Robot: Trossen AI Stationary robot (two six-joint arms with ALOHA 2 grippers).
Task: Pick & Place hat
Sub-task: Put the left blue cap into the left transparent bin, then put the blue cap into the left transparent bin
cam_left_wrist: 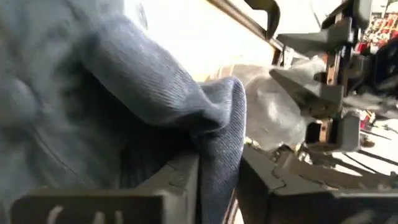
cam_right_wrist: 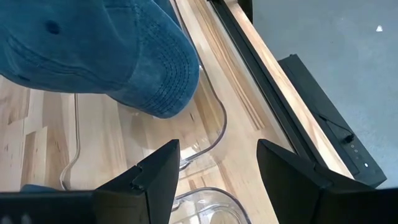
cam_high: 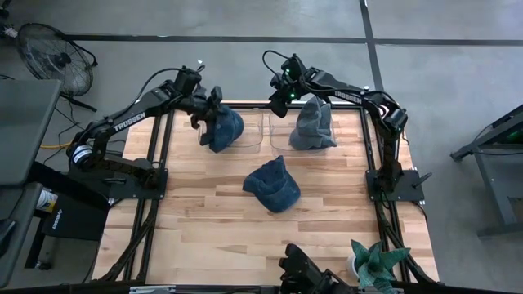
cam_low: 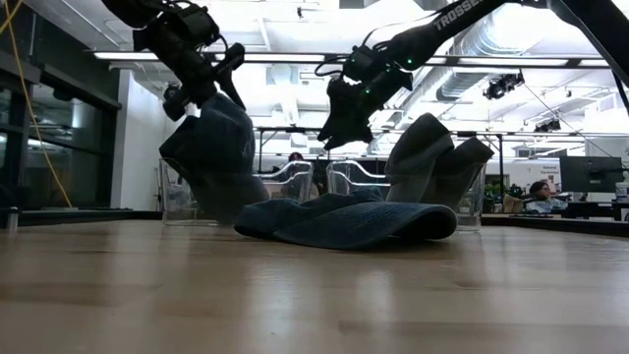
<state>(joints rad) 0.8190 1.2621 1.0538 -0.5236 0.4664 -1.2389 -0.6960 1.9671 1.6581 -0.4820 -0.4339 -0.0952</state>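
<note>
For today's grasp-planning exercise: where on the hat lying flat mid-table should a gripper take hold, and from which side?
Probably the brim, from straight above. The hat lies collapsed on the table, so the stiffer brim edge should pinch more surely than the limp crown. Both other hats and both arms stand clear of it.

Three blue hats show around the table (cam_high: 204, 237): one (cam_high: 273, 185) lies at its middle, one (cam_high: 222, 128) hangs at its far left, one (cam_high: 313, 124) sits at its far right. Two clear bins (cam_high: 255, 131) (cam_high: 282, 129) stand side by side at its far edge. Two arms work above it.
</note>
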